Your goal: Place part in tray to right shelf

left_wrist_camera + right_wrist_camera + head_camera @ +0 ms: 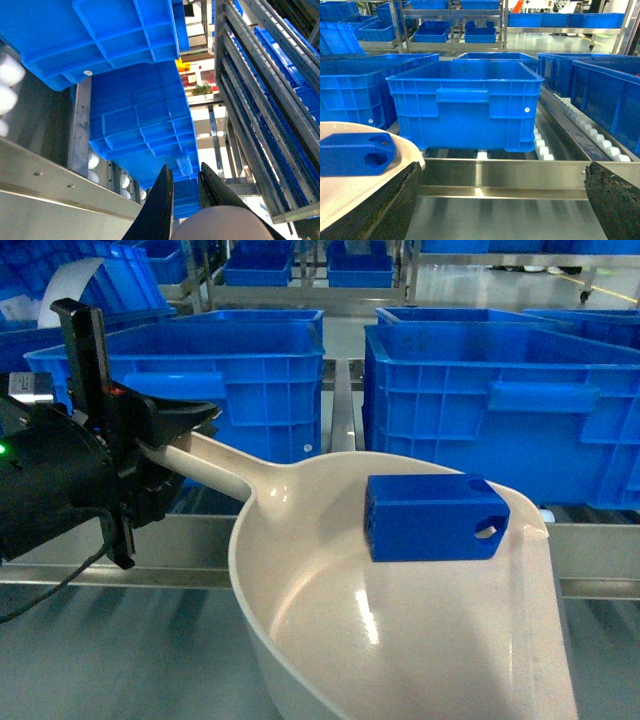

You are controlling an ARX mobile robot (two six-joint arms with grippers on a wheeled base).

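Observation:
The pale beige tray (400,640) fills the lower middle of the head view, held level in front of the right shelf's steel front rail (600,550). The bright-blue part (430,518) lies inside it near the back wall, slot hole facing right. My left gripper (165,445) is shut on the tray's long handle (215,468); its wrist view shows the black fingers (162,200) clamping the rounded beige handle (215,225). My right gripper (502,167) is open and wide, nothing between its fingers, right of the tray (340,192) and part (355,152).
Large blue crates (250,370) (500,390) stand on the rack just behind the rail, with a narrow gap between them. One crate (465,100) sits straight ahead of my right gripper. White rollers (590,132) run back on its right. More shelving with crates stands behind.

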